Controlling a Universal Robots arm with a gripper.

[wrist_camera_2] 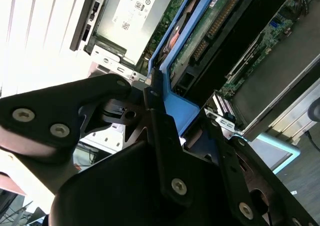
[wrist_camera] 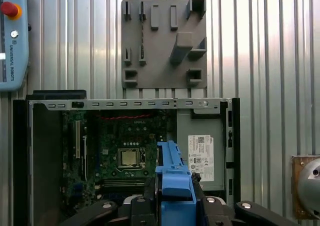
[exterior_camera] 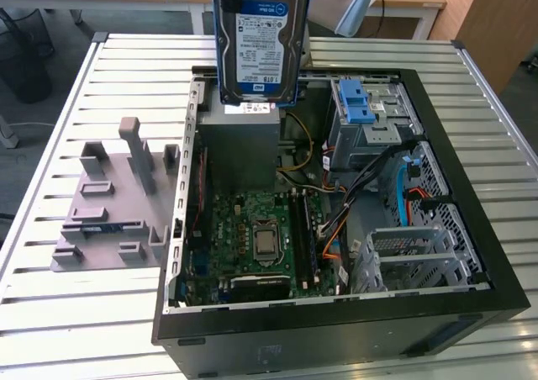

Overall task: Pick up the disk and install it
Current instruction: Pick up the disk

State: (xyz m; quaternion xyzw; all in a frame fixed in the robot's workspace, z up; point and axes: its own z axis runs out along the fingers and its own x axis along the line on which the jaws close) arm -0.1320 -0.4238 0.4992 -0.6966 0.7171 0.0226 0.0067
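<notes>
Gripping the disk point(exterior_camera: 262, 39) by its blue end bracket point(wrist_camera: 175, 178), we have our jaws closed tight on either side of it; it hangs upright above the grey power-supply box point(exterior_camera: 239, 145) in the open computer case point(exterior_camera: 336, 338) on the table point(exterior_camera: 84, 329).

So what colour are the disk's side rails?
Blue rails on the disk, best in the second wrist view.

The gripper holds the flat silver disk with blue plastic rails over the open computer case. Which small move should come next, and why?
Probably a short carry toward the exterior view's right. The gripper is shut on the flat silver disk, which hangs upright near the large grey power-supply box, while the grey metal drive cage with a blue latch stands further right.
</notes>
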